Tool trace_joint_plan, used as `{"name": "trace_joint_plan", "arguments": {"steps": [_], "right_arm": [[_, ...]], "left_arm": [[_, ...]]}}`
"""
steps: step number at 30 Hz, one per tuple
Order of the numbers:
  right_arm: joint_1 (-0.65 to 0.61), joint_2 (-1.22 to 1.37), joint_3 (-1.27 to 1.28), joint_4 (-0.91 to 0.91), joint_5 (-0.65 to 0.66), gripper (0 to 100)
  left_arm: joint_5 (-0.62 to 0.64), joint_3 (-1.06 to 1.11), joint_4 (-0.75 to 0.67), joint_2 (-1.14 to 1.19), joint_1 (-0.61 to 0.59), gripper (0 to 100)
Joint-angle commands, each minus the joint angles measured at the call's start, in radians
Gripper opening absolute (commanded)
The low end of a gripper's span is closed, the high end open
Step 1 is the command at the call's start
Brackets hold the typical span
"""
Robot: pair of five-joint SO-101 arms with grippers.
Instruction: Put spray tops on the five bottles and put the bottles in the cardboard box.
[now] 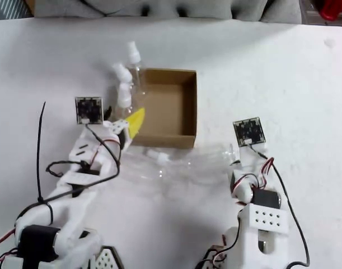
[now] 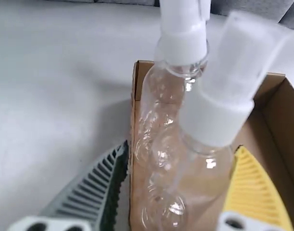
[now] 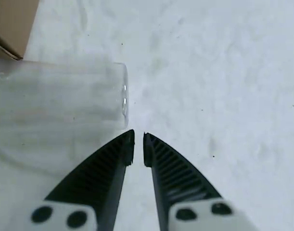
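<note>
Jaws of the left claw (image 2: 181, 148) stand wide apart, the grey one outside the cardboard box (image 2: 276, 110) wall and the yellow one inside. It does not look to be squeezing anything. A clear bottle (image 2: 199, 163) with a white spray top (image 2: 223, 91) stands between them, just beside the yellow jaw. A second bottle (image 2: 161, 110), also topped, stands behind it by the same wall.

The right claw (image 3: 138, 137) is almost closed, with a thin gap, and holds nothing. Just beside its tips is a lying bottle (image 3: 60, 106), on its side on the counter (image 3: 223, 72), near a box corner.

These bottles look empty, so they should be light. The plastic looks thin and smooth, so it may slip or dent. The lying one can roll. I would hold it round the middle, gently.
</note>
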Motion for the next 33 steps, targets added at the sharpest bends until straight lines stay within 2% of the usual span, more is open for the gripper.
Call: {"name": "trace_joint_plan", "arguments": {"steps": [1,11,15,19,27,33], "right_arm": [[0.008,-0.012,-0.005,-0.008,0.012,1.7],[0.010,-0.013,-0.005,-0.010,0.012,1.7],[0.010,-0.010,-0.005,-0.012,0.012,1.7],[0.008,-0.010,-0.005,-0.012,0.012,1.7],[0.008,-0.007,-0.002,-0.010,0.012,1.7],[0.007,-0.016,0.009,-0.015,0.012,1.7]], "left_arm": [[-0.003,-0.011,-0.021,-0.015,-0.012,31],[-0.012,-0.011,-0.021,-0.018,-0.012,31],[-0.012,0.023,0.011,-0.110,-0.010,31],[-0.023,0.052,0.181,-0.286,-0.004,31],[-0.041,0.061,0.621,-0.616,-0.012,31],[-0.046,0.193,0.675,-0.840,-0.012,31]]}}
